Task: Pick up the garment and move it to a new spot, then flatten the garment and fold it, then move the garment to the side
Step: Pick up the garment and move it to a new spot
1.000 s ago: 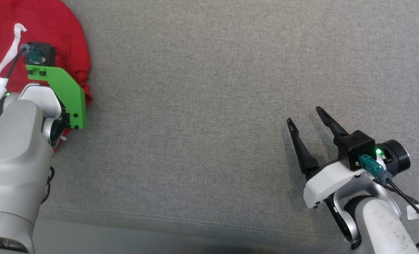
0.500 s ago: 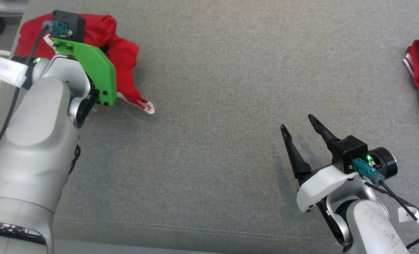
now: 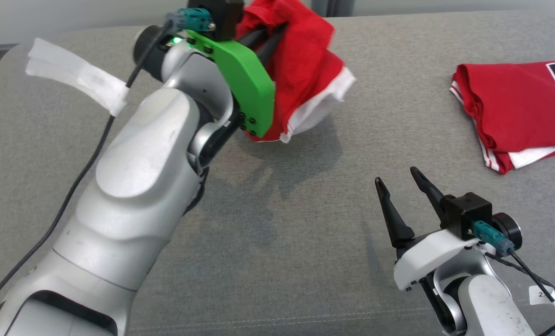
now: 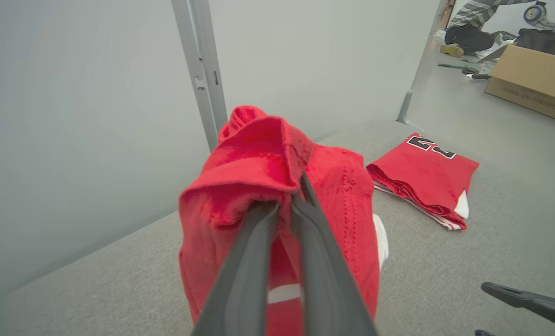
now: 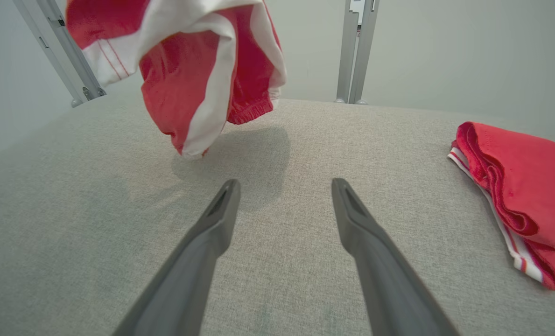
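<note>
A bunched red garment [image 3: 305, 79] with white trim hangs in the air above the grey cloth surface [image 3: 305, 210], casting a shadow below. My left gripper [image 3: 273, 38] is shut on its upper folds; in the left wrist view the two fingers [image 4: 305, 242] pinch together at the gripper [image 4: 289, 196], the garment [image 4: 258, 158] draped around them. The right wrist view shows the garment [image 5: 202, 60] dangling ahead and to the left. My right gripper [image 3: 395, 175] stands open and empty low at the right, its gripper [image 5: 285, 183] just above the surface.
A folded red jersey [image 3: 515, 107] with dark numbers lies at the right edge of the surface [image 4: 422, 163] [image 5: 524, 186]. Metal posts [image 5: 356, 46] and a pale wall stand behind. A cardboard box [image 4: 529, 81] sits on the floor beyond.
My left gripper has shut on the garment and raised it off the surface, carrying it rightward. The head camera has shifted, bringing the folded jersey into view. The right gripper stays open.
</note>
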You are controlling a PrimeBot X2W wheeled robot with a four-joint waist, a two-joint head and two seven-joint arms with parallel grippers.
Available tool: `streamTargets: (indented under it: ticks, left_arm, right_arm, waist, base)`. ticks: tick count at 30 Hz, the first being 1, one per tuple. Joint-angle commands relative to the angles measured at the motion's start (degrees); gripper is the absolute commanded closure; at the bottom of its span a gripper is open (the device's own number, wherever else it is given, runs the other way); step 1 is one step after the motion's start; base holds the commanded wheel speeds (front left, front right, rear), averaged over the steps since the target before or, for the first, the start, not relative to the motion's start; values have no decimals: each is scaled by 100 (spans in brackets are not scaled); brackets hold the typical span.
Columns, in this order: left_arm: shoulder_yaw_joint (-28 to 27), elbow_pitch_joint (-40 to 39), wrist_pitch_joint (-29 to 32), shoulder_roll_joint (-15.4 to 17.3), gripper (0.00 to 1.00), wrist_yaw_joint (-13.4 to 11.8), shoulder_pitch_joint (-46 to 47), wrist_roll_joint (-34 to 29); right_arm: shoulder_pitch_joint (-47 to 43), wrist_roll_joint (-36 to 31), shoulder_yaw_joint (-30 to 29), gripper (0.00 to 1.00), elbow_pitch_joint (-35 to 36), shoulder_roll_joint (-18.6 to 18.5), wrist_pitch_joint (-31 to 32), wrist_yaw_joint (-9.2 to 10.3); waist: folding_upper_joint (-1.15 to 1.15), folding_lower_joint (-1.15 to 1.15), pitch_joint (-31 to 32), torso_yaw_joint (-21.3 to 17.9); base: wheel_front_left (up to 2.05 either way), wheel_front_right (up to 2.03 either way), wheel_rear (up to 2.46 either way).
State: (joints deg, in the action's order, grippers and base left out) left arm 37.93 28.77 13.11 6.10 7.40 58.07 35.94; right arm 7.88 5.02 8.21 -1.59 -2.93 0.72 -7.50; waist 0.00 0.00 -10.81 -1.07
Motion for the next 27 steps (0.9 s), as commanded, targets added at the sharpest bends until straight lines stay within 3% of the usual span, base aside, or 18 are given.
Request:
streamTargets:
  ticks: [1, 6, 13, 18, 19, 20, 27]
  left_arm:
    - [78, -159, -21, -33, 100, 8, -65, 116]
    - [260, -469, 91, -72, 100, 8, -191, 549]
    - [409, 182, 627, 503, 100, -279, -458, 384]
    - [422, 973, 528, 862, 100, -500, -559, 168]
    - [423, 1126, 436, 907, 33, -579, -534, 100]
    - [410, 1280, 359, 925, 0, -670, -511, 61]
    - [251, 1965, -299, 975, 0, -1061, -369, -73]
  right_arm:
    - [-43, 47, 9, 0, -23, 1, -55, 3]
    - [-7, 117, 41, 0, -86, 1, -139, 3]
    - [120, 194, 122, 0, -132, 1, -228, 3]
    - [238, 209, 198, 0, -157, 1, -266, 3]
    - [263, 207, 206, 0, -162, 2, -277, 3]
    - [292, 207, 215, 0, -163, 2, -287, 3]
    - [358, 184, 186, 0, -217, 1, -304, 3]
  waist:
    - [0, 0, 172, -263]
    - [0, 0, 132, -379]
    - [0, 0, -112, -487]
    - [0, 0, -343, -599]
    - [0, 0, -381, -618]
    - [0, 0, -417, -634]
    - [0, 0, -493, -636]
  base:
    - [0, 0, 0]
    - [0, 0, 0]
    - [0, 0, 0]
    - [0, 0, 0]
    - [0, 0, 0]
    - [0, 0, 0]
    - [0, 0, 0]
